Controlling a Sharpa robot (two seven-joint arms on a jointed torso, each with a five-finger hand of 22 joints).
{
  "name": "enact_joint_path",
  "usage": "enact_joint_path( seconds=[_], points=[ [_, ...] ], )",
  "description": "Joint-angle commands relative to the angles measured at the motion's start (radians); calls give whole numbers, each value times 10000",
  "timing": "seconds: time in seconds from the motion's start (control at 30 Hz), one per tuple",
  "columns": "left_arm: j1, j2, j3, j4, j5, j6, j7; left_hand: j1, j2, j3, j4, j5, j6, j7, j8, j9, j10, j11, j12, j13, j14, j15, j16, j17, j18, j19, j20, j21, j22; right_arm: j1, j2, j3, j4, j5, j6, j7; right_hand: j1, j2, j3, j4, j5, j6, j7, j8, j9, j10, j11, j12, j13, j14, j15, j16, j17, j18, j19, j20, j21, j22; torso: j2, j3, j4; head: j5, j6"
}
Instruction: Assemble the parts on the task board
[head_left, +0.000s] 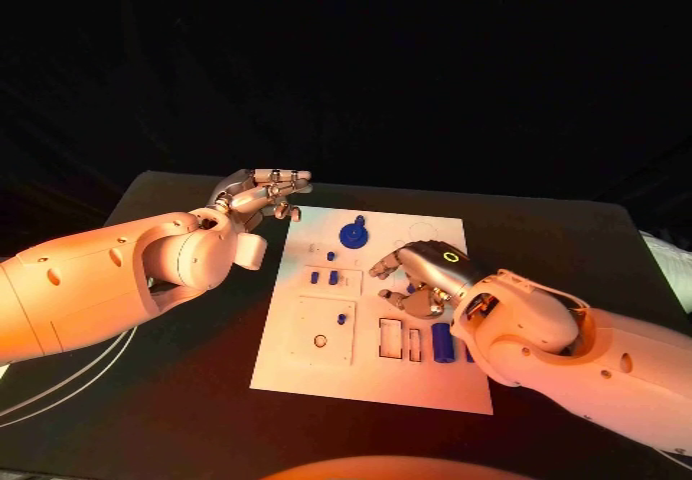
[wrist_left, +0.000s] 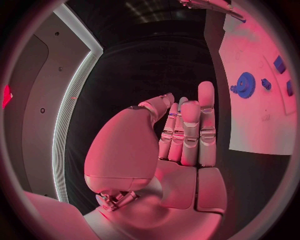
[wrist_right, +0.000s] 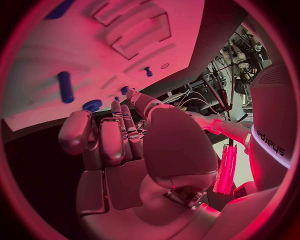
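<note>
Fingers of the right hand (head_left: 421, 272) curled down over the middle of the task board (head_left: 433, 385), tips close to a small blue peg (wrist_right: 92, 105); cannot tell whether anything is pinched. Just beside that hand on the board, toward the robot, a blue cylinder (head_left: 441, 342) lying next to rectangular slots (head_left: 391, 338). Farther across the board, small blue blocks (head_left: 325, 278) and a short pin (head_left: 342, 319) standing in a square recess. Toward the board's far edge, a blue gear (head_left: 353, 236). Beyond the board's far left corner, left hand (head_left: 268, 190) raised off the black table (head_left: 159, 200), fingers (wrist_left: 190, 132) folded inward side by side, holding nothing.
</note>
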Motion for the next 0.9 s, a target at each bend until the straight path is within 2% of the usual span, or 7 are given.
enact_joint_path(
  seconds=[0.03, 0.17, 0.33, 0.67, 0.9],
  points=[
    [3, -20, 4, 42, -80, 250, -16, -23, 63, -56, 3, 3, -43, 3, 32, -12, -71, 6, 39, -13, -49, 7, 5, -1, 110, 1, 38, -43, -13, 199, -384, 22, 92, 582, 706, -398, -129, -232, -269, 47, 154, -64, -57, -54, -32, -255, 46, 10, -36, 257, 47, 21, -6, 81, 83, 23, -10, 11, -12, -17, -44, -80, 40],
    [3, -30, 4, 49, -84, 252, -14, -23, 63, -56, 3, 3, -43, 3, 32, -12, -71, 6, 39, -13, -49, 7, 5, -1, 110, 1, 38, -43, -13, 356, -748, 40, 132, 386, 1245, -448, -179, -328, -911, 131, 206, -292, -235, -66, -94, -702, 125, -76, -33, 258, 109, 19, -49, 82, 86, 88, -56, -44, -20, -19, -64, -92, 51],
    [3, -16, 4, 44, -86, 277, -16, -31, 59, -71, 3, -4, -51, 6, 34, -12, -93, 11, 43, -15, -47, 11, 10, -3, 110, 6, 40, -48, -17, 419, -883, 47, 56, 186, 1764, -478, 41, -195, -1445, 193, 194, -362, -344, -59, -114, -958, 97, -49, -25, 262, 77, 45, -43, 99, 81, 79, -105, -110, -24, -14, -54, -123, 36],
    [3, -13, 3, 34, -87, 318, -42, -31, 59, -71, 3, -4, -51, 6, 34, -12, -93, 11, 43, -15, -47, 11, 10, -3, 110, 6, 40, -48, -17, 396, -734, 44, -196, 77, 2211, -466, 364, 167, -1569, 189, 137, -218, -350, -35, -98, -474, 2, 343, 9, 262, 3, 43, -89, 102, 107, 9, -138, -148, -15, -27, -51, -124, 51],
    [3, -8, 3, 33, -87, 332, -57, -31, 59, -71, 3, -4, -51, 6, 34, -12, -93, 11, 43, -15, -47, 11, 10, -3, 110, 6, 40, -48, -17, 370, -562, 40, -345, 95, 2126, -414, 508, 577, -1149, 281, -306, 176, -274, 36, -41, 153, -106, 551, -36, 269, -81, 53, -107, 94, 143, -64, -134, -133, -14, -30, -54, -131, 52]
  ],
)
